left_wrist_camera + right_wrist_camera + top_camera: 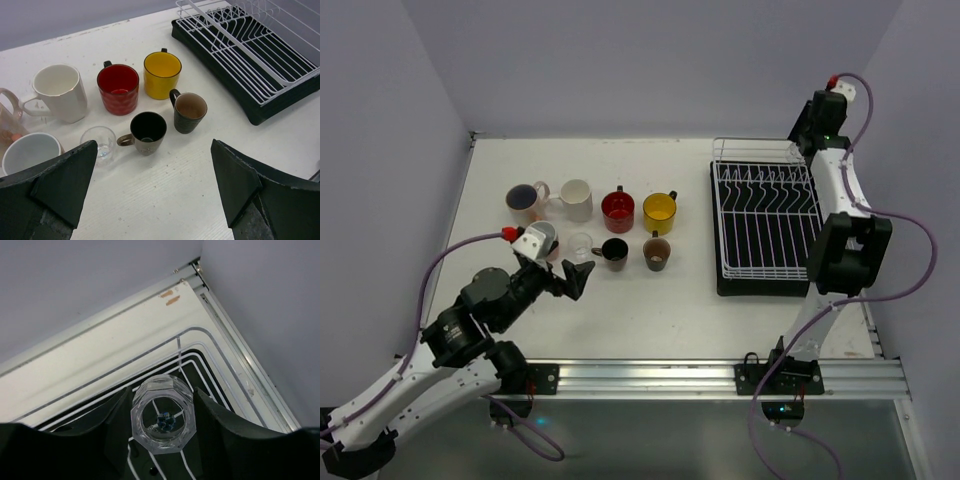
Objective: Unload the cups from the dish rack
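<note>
The white table has the dish rack at its right side, and every wire row that shows looks bare, so this is probably the last cup. The right gripper reaches over the rack's far right corner with its fingers closed on either side of a small clear glass, mouth toward the camera. From the wrist view I cannot tell whether the base is free of the wires. It should come straight up until it clears the raised rim before swinging left, since the back wall and side wall stand close behind that corner and leave room only toward the table's middle. The left gripper hangs spread wide and empty near the front of the cup cluster, so the carry should stay right of it. The best landing looks like the bare strip between the rack and the yellow mug and brown mug.
</note>
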Action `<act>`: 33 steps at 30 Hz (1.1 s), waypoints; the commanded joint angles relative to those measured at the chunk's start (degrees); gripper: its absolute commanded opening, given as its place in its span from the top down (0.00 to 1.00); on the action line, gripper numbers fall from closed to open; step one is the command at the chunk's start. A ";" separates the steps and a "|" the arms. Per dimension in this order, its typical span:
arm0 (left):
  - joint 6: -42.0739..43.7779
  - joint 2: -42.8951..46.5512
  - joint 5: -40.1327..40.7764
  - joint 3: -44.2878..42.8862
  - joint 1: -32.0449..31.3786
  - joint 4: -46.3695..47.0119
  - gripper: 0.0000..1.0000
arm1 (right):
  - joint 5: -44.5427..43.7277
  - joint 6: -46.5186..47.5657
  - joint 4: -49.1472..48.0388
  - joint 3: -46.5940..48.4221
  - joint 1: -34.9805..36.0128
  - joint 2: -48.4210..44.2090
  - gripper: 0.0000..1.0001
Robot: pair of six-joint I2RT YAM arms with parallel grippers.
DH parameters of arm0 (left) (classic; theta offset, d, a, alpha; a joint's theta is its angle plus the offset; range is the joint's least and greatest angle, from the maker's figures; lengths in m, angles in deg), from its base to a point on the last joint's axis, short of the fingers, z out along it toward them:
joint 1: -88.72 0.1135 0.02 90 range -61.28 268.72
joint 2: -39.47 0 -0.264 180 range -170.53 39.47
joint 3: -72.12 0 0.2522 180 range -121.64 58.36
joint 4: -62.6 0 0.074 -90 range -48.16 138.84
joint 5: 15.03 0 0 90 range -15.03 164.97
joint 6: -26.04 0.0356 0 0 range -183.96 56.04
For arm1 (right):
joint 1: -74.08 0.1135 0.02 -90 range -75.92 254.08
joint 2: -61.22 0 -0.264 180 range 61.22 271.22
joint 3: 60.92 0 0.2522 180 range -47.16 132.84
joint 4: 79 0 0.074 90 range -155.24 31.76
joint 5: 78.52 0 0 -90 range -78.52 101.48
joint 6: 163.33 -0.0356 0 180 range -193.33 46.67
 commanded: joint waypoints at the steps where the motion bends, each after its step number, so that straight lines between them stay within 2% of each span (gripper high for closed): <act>1: 0.65 -1.24 -3.21 -0.46 1.28 3.00 0.00 | 3.52 -3.24 -3.76 -1.73 -0.20 -8.47 0.86; 4: 0.48 -2.29 -4.53 -0.81 1.81 3.26 0.00 | 6.41 -6.40 -4.55 -5.94 -0.20 -12.08 0.86; 8: -0.40 -4.93 -8.66 -2.39 2.43 4.49 0.00 | 14.75 -12.90 -6.92 -14.72 0.06 -24.08 0.86; 11: -2.50 -8.44 -14.10 -4.93 2.52 5.90 0.00 | 20.29 -20.09 -12.71 -29.09 1.29 -32.98 0.85; 12: -4.25 -9.32 -15.51 -5.46 2.52 6.77 0.00 | 24.31 -21.86 -16.03 -32.12 1.64 -38.58 0.85; 15: -8.99 -13.10 -22.10 -6.78 2.43 12.30 0.00 | 29.53 -26.95 -22.10 -42.99 3.48 -48.08 0.84; 17: -13.29 -17.74 -28.76 -7.05 2.34 19.92 0.00 | 35.57 -30.73 -26.76 -50.73 5.76 -54.41 0.84; 18: -14.89 -17.77 -28.79 -7.05 2.43 19.96 0.00 | 35.60 -32.23 -28.27 -53.21 5.77 -54.46 0.84; 19: -16.12 -20.90 -32.36 -7.14 2.43 25.10 0.00 | 38.39 -33.64 -29.68 -55.41 6.64 -58.20 0.84; 22: -21.74 -27.75 -38.35 -7.57 2.43 32.67 0.01 | 41.92 -38.48 -33.37 -62.63 8.92 -65.14 0.84; 28: -29.93 -38.24 -41.01 -7.84 2.34 46.65 0.04 | 49.31 -46.04 -38.74 -71.86 11.92 -76.75 0.85; 33: -34.40 -44.82 -42.41 -9.77 2.17 52.82 0.04 | 53.00 -51.32 -42.34 -75.74 12.36 -81.43 0.85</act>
